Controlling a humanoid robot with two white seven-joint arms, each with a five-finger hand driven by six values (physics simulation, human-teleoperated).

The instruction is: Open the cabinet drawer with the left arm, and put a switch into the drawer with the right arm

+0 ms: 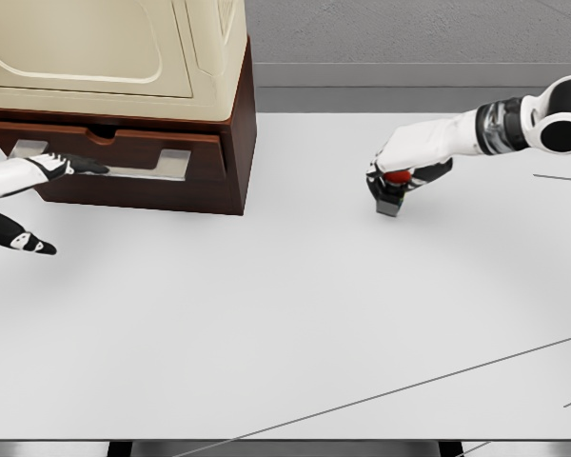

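A dark brown cabinet (230, 143) stands at the back left with a cream appliance on top. Its drawer (124, 155) looks pulled out only slightly and carries a flat grey handle (143, 171). My left hand (38, 205) reaches in from the left edge, one black-tipped finger (81, 166) lying on the handle and the thumb hanging apart below, holding nothing. The switch (392, 195), a small grey box with a red button, is held above the white table at the right. My right hand (400, 176) is curled over it from above, fingers closed around its top.
The white table (285, 314) spreads wide between the cabinet and the switch. The cream appliance (114, 48) rests on the cabinet top. Thin dark lines cross the table at the lower right. The table's front edge runs along the bottom.
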